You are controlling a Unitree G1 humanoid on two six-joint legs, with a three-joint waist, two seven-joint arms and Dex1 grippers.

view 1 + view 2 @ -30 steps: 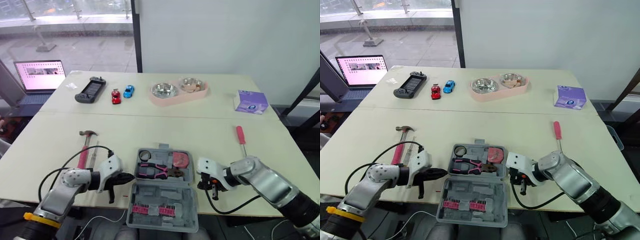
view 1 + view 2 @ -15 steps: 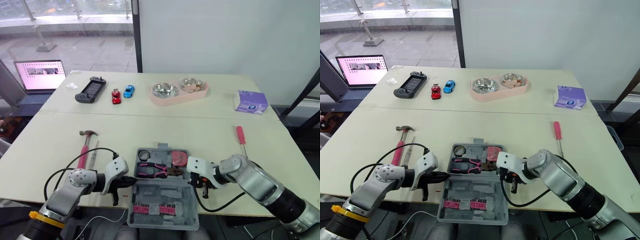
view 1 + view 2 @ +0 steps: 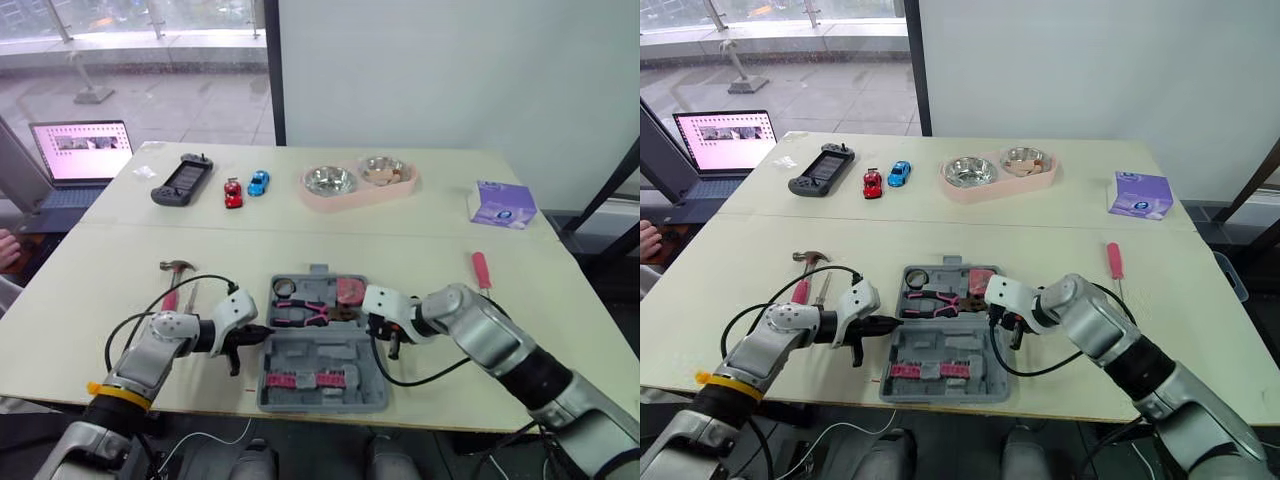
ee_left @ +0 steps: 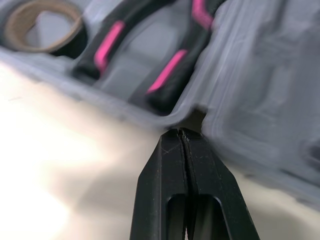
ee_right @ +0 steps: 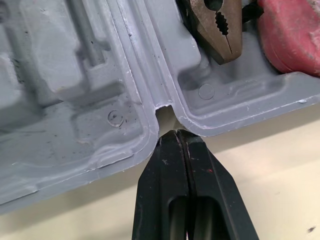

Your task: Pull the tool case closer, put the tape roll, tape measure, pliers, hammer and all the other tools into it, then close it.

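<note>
At the near edge of the table, centre: tool case lies open flat, both halves up.
- Far half holds the tape roll, pliers and red tape measure.
- Left gripper: fingers pressed together, holding nothing, tips at the case's left edge where its two halves meet.
- Right gripper: fingers likewise closed and empty, tips at the matching spot on the case's right edge, near the pliers' nose.
- Hammer lies on the table, left of the case, outside it.
- Red-handled screwdriver lies on the table, well to the right of the case.
</note>
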